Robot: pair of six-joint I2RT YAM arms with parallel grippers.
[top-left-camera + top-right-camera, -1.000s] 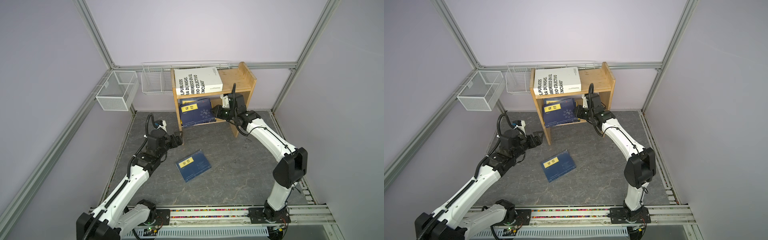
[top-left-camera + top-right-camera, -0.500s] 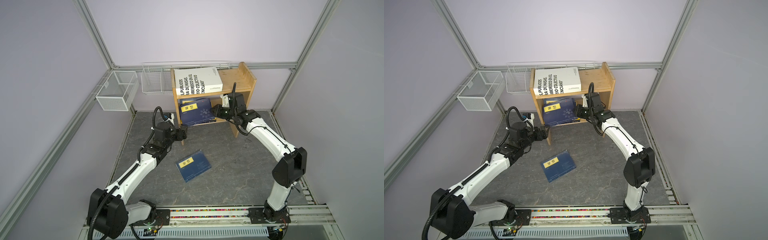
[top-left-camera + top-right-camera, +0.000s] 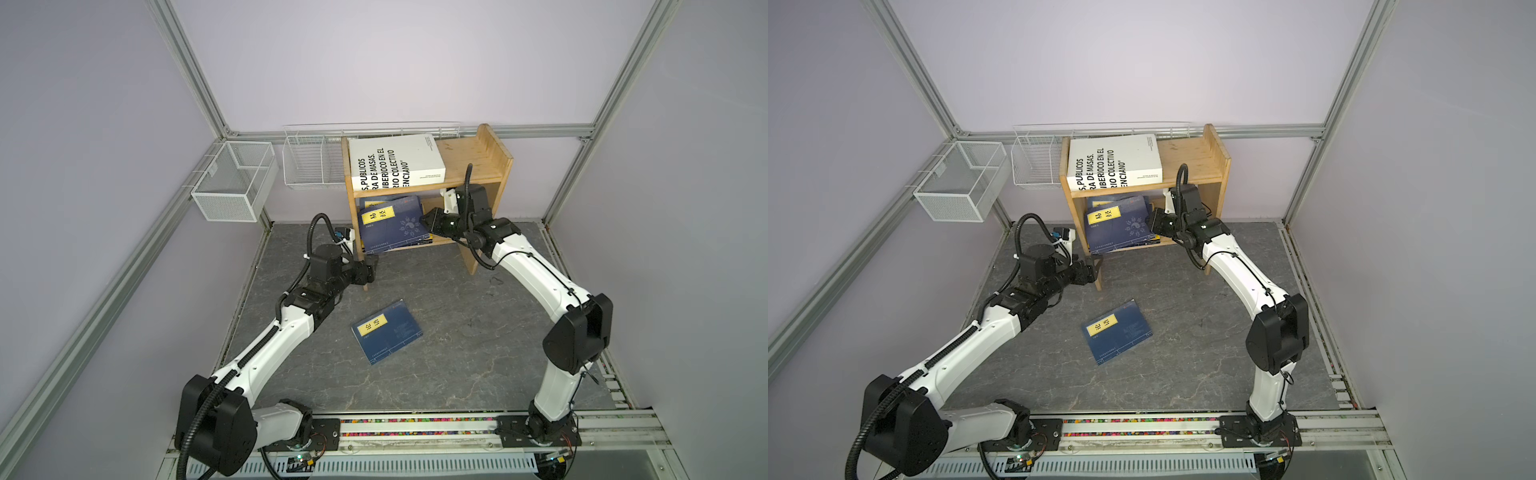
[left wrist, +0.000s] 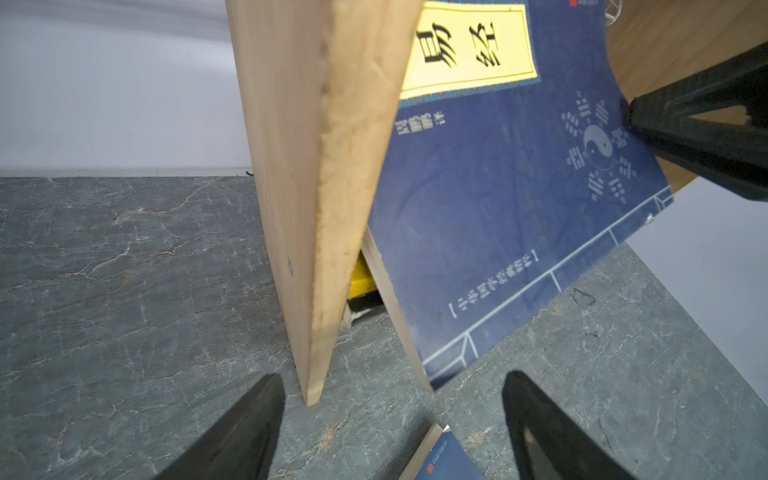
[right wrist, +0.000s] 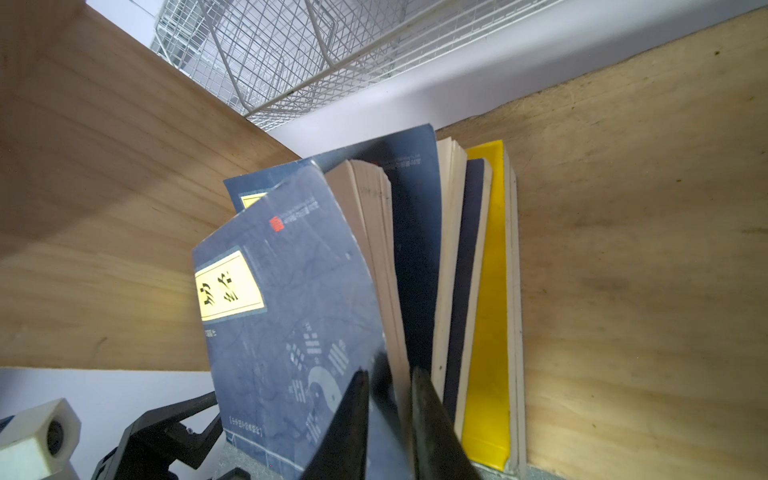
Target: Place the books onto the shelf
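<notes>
The pine shelf (image 3: 473, 153) (image 3: 1187, 158) stands at the back. A thick white book (image 3: 395, 160) (image 3: 1115, 162) lies on its top tier. In the lower tier lean several books, among them a yellow one (image 5: 490, 311). My right gripper (image 3: 426, 220) (image 5: 390, 372) is shut on the front navy book (image 3: 390, 228) (image 5: 282, 299) at its outer edge. This book tilts and juts out of the shelf. Another navy book (image 3: 386, 332) (image 3: 1117, 332) lies flat on the floor. My left gripper (image 3: 372, 268) (image 4: 390, 376) is open and empty, low by the shelf's left side panel (image 4: 316, 166).
Two white wire baskets (image 3: 235, 187) (image 3: 311, 162) hang on the back left frame. The floor is a grey stone-patterned mat (image 3: 457, 332). Metal frame posts bound the cell, and the arms' base rail (image 3: 415, 428) runs along the front.
My left arm has swung right and forward from the open floor up to the shelf's left side panel. The right gripper has kept its hold on the navy book.
</notes>
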